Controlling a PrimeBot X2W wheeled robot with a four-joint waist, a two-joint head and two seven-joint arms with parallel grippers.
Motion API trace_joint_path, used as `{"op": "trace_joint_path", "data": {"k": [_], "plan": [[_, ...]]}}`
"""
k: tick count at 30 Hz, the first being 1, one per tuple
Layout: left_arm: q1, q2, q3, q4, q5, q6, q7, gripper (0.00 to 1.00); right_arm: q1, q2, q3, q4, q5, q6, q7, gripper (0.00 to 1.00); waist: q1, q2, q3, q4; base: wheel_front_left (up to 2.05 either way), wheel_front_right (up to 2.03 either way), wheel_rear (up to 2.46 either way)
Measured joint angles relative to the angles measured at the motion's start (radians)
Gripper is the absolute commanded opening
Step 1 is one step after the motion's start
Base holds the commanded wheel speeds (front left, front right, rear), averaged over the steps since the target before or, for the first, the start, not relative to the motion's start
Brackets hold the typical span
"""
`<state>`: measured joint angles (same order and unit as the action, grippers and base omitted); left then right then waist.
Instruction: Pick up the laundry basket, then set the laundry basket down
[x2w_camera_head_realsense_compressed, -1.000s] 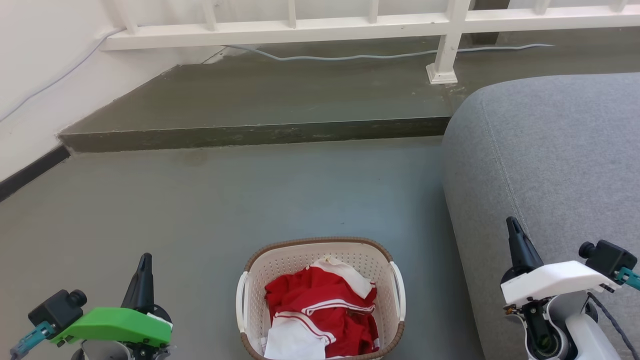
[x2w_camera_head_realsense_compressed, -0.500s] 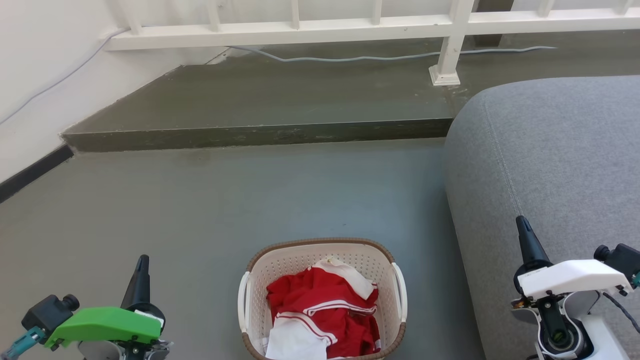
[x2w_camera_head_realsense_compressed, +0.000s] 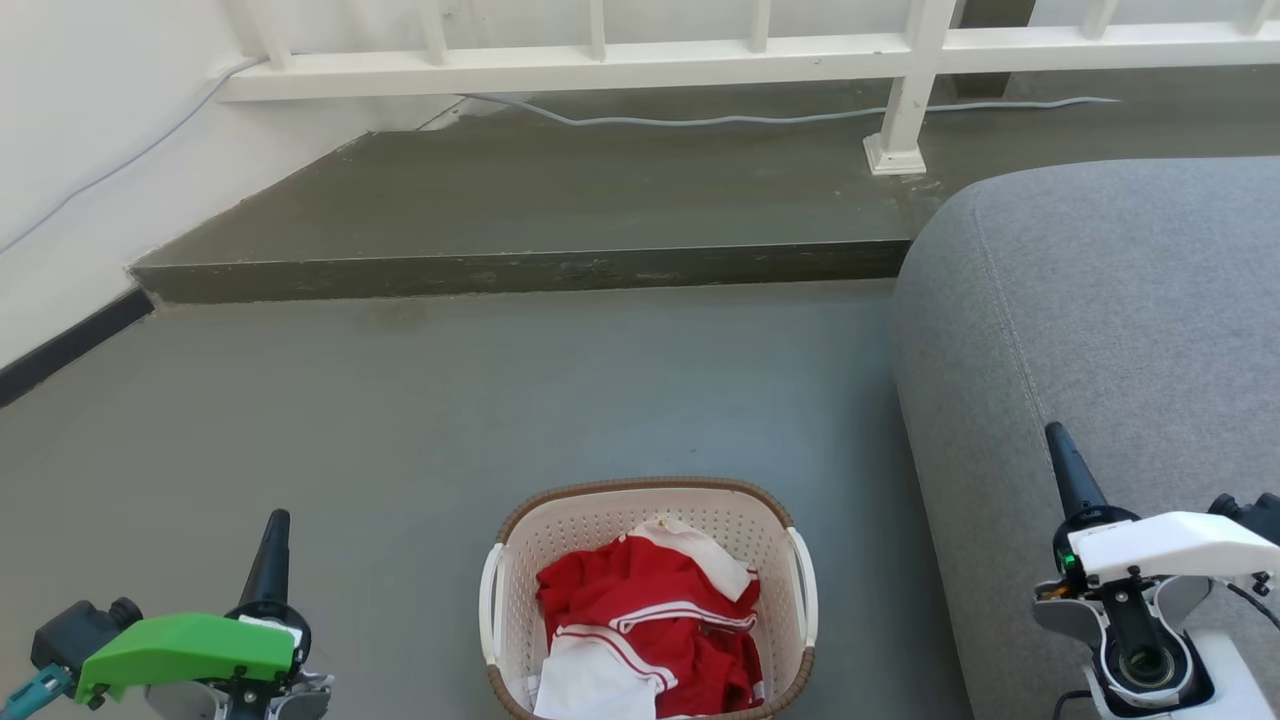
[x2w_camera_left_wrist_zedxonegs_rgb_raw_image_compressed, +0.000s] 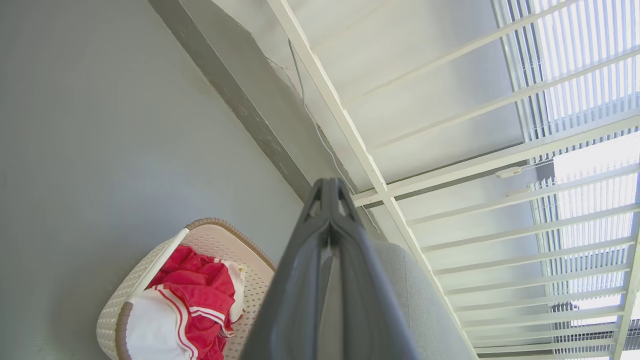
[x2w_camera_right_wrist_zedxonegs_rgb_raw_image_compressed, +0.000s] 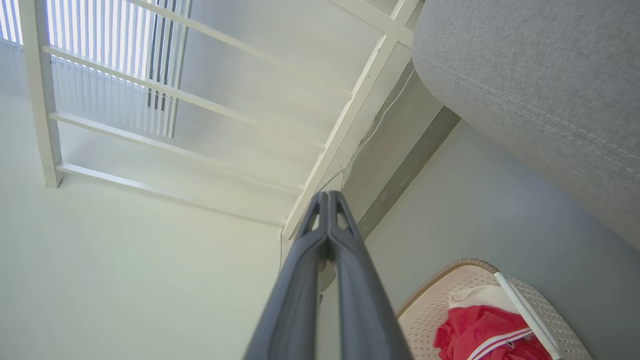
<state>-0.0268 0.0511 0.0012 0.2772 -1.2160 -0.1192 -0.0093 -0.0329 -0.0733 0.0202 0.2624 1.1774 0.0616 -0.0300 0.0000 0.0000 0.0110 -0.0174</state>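
Note:
The laundry basket (x2w_camera_head_realsense_compressed: 570, 525) stands on the grey floor at the bottom middle of the head view: cream perforated plastic, brown rim, white side handles, red and white clothes inside. It also appears at the lower left of the left wrist view (x2w_camera_left_wrist_zedxonegs_rgb_raw_image_compressed: 220, 240) and the lower right of the right wrist view (x2w_camera_right_wrist_zedxonegs_rgb_raw_image_compressed: 440, 290). My left gripper (x2w_camera_head_realsense_compressed: 275, 530) is well to the basket's left, fingers pressed together and holding nothing. My right gripper (x2w_camera_head_realsense_compressed: 1060, 445) is to the basket's right, over the sofa's edge, also shut and empty. Both are apart from the basket.
A grey sofa (x2w_camera_head_realsense_compressed: 1100, 300) fills the right side, close to the basket. A raised dark step (x2w_camera_head_realsense_compressed: 520, 265) runs across behind, with a white railing (x2w_camera_head_realsense_compressed: 900, 90) and a cable on it. A white wall (x2w_camera_head_realsense_compressed: 60, 150) is at the left.
The whole head view has shifted slightly, so the camera moved. Both grippers sit a little further outward in the view. The basket stays on the floor.

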Motion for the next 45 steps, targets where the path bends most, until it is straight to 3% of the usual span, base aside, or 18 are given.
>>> {"op": "trace_joint_path", "data": {"k": [35, 45], "plan": [[-0.026, -0.01, 0.074, 0.0, -0.373, -0.001, 0.119, 0.0, -0.021, 0.012, -0.119, 0.013, 0.437, 0.053, 0.112, 0.0, 0.0, 0.0, -0.008, 0.017, 0.0, 0.0, 0.0], [-0.035, -0.011, 0.081, 0.0, -0.383, -0.004, 0.12, 0.0, -0.021, 0.012, -0.123, 0.014, 0.444, 0.056, 0.112, 0.0, 0.0, 0.0, -0.008, 0.017, 0.0, 0.0, 0.0]]}}
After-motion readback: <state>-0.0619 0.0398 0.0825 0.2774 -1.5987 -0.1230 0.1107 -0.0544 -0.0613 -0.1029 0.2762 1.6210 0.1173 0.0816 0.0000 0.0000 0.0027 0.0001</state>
